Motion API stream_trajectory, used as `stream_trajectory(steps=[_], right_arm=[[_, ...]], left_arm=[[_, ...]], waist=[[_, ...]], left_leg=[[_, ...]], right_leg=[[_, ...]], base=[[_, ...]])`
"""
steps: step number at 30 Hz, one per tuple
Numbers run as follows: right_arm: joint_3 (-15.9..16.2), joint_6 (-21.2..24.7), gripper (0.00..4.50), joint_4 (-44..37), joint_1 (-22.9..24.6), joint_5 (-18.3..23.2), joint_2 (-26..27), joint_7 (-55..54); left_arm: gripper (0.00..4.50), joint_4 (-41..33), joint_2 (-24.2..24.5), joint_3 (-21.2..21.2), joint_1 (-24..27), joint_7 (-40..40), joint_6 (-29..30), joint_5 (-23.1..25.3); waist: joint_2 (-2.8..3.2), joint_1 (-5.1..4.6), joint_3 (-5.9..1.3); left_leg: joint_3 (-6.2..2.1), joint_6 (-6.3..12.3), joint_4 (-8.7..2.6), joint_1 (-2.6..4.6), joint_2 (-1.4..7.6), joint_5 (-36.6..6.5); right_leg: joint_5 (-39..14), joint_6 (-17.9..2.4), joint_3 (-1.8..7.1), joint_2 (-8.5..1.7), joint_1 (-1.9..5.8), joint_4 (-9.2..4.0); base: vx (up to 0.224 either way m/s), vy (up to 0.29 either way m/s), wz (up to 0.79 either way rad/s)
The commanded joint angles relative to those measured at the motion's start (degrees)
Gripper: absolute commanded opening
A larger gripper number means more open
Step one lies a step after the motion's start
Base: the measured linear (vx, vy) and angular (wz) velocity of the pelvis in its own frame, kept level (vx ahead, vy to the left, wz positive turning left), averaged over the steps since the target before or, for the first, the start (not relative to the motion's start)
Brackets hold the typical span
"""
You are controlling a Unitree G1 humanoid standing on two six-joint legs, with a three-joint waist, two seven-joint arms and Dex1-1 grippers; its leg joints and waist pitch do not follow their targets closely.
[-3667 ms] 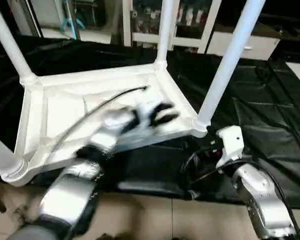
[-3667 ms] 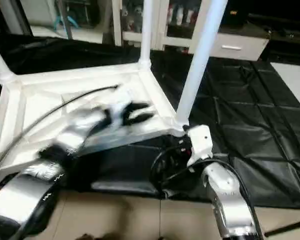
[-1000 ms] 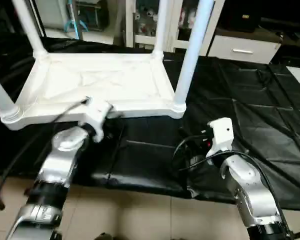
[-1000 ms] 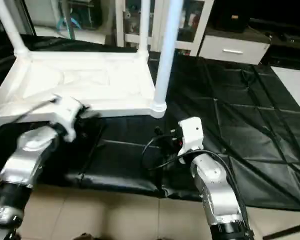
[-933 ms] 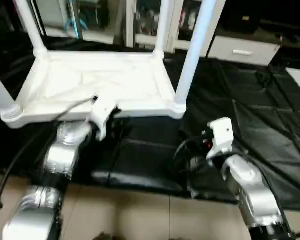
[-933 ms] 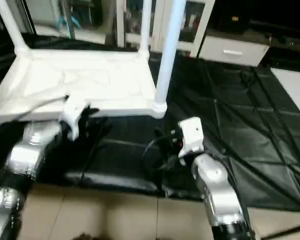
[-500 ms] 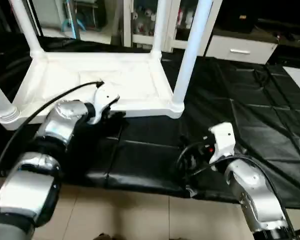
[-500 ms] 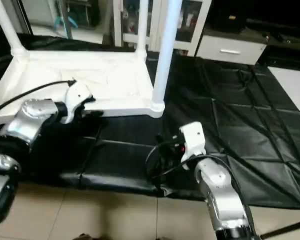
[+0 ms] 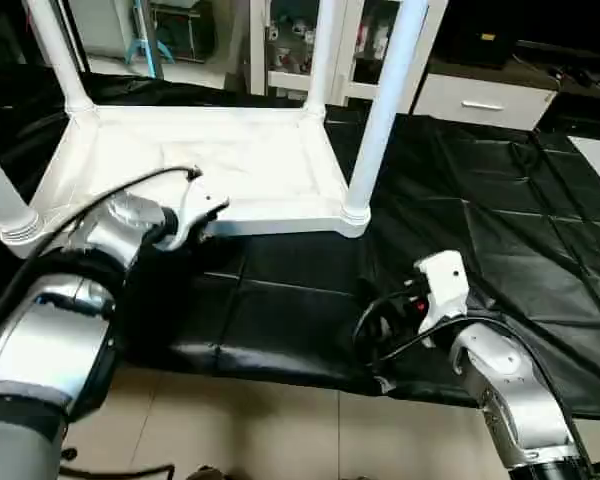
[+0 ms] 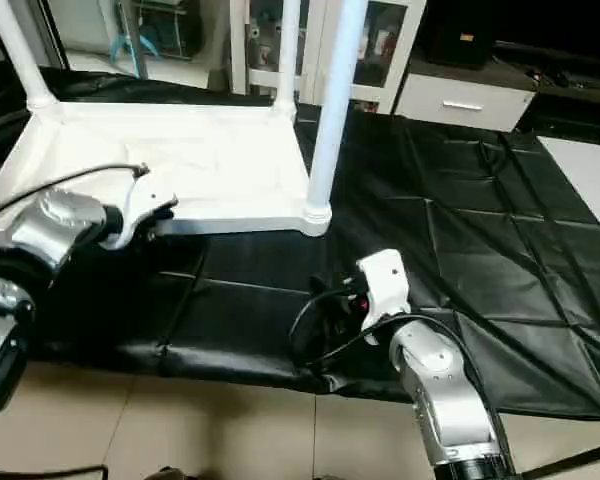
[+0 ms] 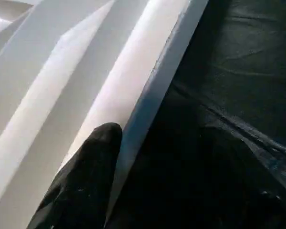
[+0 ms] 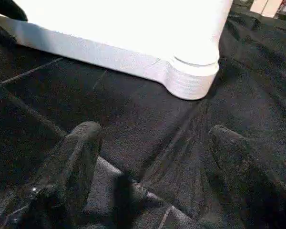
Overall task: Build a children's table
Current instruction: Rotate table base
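The children's table lies upside down on the black mat, its tabletop (image 9: 230, 165) showing its underside and its white legs (image 9: 385, 90) standing up from the corner sockets. My left gripper (image 9: 206, 214) is at the tabletop's near rim. In the left wrist view one black finger (image 11: 93, 162) lies on the white inner side of the rim (image 11: 155, 95), with its jaws apart across the rim. My right gripper (image 12: 155, 131) hovers low over the mat, open and holding nothing. The near right corner socket (image 12: 193, 71) is a short way ahead of it.
The black mat (image 9: 500, 200) covers a raised table top, creased, with bare floor tiles (image 9: 260, 430) below its near edge. Black cables (image 9: 375, 320) loop beside my right wrist. A white cabinet with glass doors (image 9: 280, 40) and a low white drawer unit (image 9: 480, 95) stand behind the table.
My left forearm has swung out toward the left and nearer to the camera, while its gripper has come down from over the middle of the tabletop to the near rim. The table and my right arm have barely moved.
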Motion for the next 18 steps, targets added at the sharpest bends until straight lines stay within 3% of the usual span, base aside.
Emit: stream_trajectory(steps=[1, 7, 9, 12, 13, 18], right_arm=[[-0.3, 0.6, 3.9, -1.1, -1.0, -0.1, -0.8, 0.4], [-0.6, 0.3, 3.9, -1.0, -0.9, -0.2, -1.3, 0.5], [-0.6, 0.2, 3.9, -1.0, -0.9, -0.3, -1.3, 0.5], [-0.5, 0.2, 3.9, -1.1, -0.9, -0.3, -1.3, 0.6], [-0.4, 0.1, 3.9, -1.2, -0.7, -0.2, -1.4, 0.6], [-0.3, 0.0, 3.9, -1.3, -0.5, -0.3, -1.5, 0.5]], left_arm=[[2.93, 1.6, -0.8, -0.9, 0.1, -4.2, 0.9, 0.5], [2.93, 1.1, -2.7, 0.4, -1.1, -8.3, 0.1, -1.4], [2.93, 1.3, -3.0, 0.9, -1.5, -4.8, -0.6, -1.1], [2.93, 1.3, -3.4, 1.3, -1.8, -7.6, 0.5, -1.6], [2.93, 0.6, -4.0, 1.7, -1.7, -11.5, 1.3, -2.7], [2.93, -1.2, -7.0, 4.8, -1.5, -14.8, 2.9, -7.2]], waist=[[0.87, 0.28, -4.11], [0.88, 0.68, -4.13], [0.9, 0.96, -4.11], [0.99, 1.3, -4.02], [1.0, 1.32, -4.06], [0.92, 1.7, -4.09]], left_leg=[[-0.66, 0.76, -4.35, 1.68, 1.45, -10.8], [-0.51, 1.46, -4.22, 1.82, 1.5, -10.0], [-0.51, 1.34, -4.23, 1.9, 1.6, -11.1], [-0.61, 0.62, -4.43, 1.87, 1.57, -12.6], [-0.64, 0.34, -4.46, 1.92, 1.58, -12.8], [-0.45, 0.41, -4.34, 2.07, 1.57, -11.5]], right_leg=[[-1.8, -15.0, 1.26, -1.64, 2.91, -2.33], [0.0, -16.2, 1.25, -1.7, 2.95, -2.19], [-0.6, -16.1, 1.25, -1.72, 2.92, -2.25], [-3.2, -15.1, 1.27, -1.79, 2.92, -2.53], [-3.4, -14.9, 1.27, -1.78, 2.9, -2.53], [-0.3, -16.3, 1.21, -1.74, 2.79, -2.2]], base=[[0.0, 0.0, 0.0], [0.0, 0.0, 0.0], [0.0, 0.0, 0.0], [0.0, 0.0, 0.0], [0.0, 0.0, 0.0], [0.0, 0.0, 0.0]])
